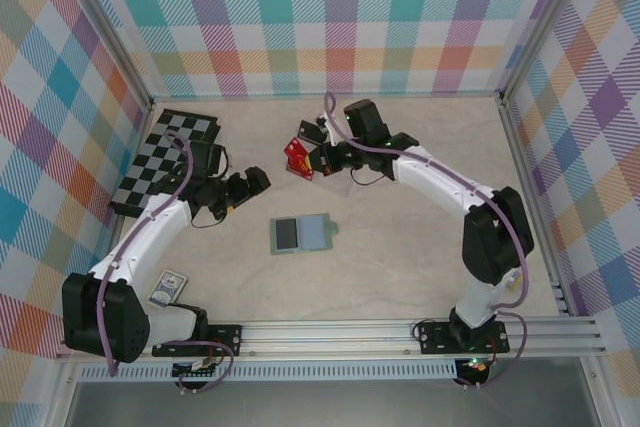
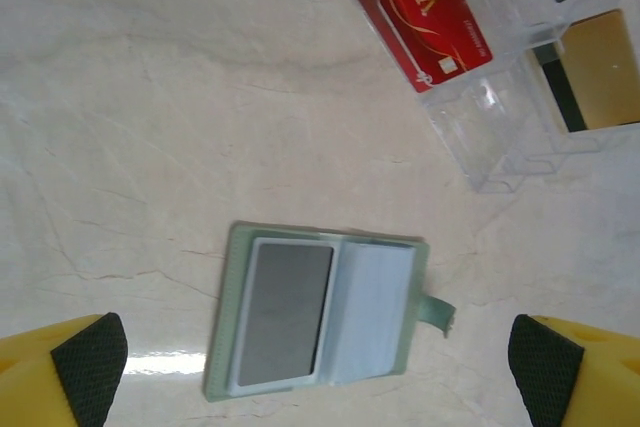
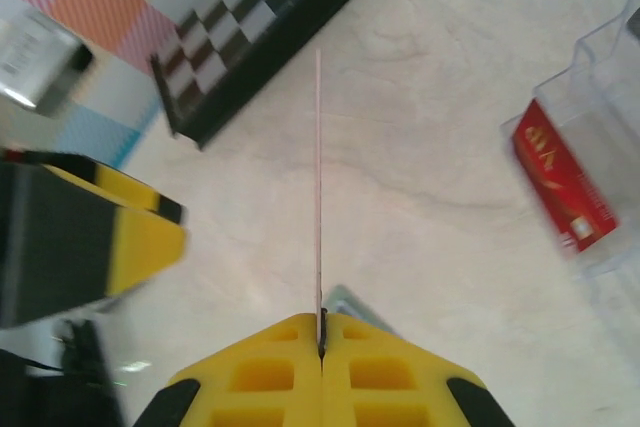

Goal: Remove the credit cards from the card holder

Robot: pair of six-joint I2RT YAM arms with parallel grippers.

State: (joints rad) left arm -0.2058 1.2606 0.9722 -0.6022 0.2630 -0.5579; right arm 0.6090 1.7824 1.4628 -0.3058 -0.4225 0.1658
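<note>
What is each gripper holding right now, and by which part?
The right gripper pinches a credit card by its near edge, seen edge-on; colour cannot be told. The left gripper is open, holding nothing.

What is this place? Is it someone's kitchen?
Not a kitchen; likely a robot test booth. A left arm and right arm are bolted to a metal rail, plaid walls box in the table.

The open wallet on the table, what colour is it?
Grey-green wallet with pale blue lining; clearest in the left wrist view.
</note>
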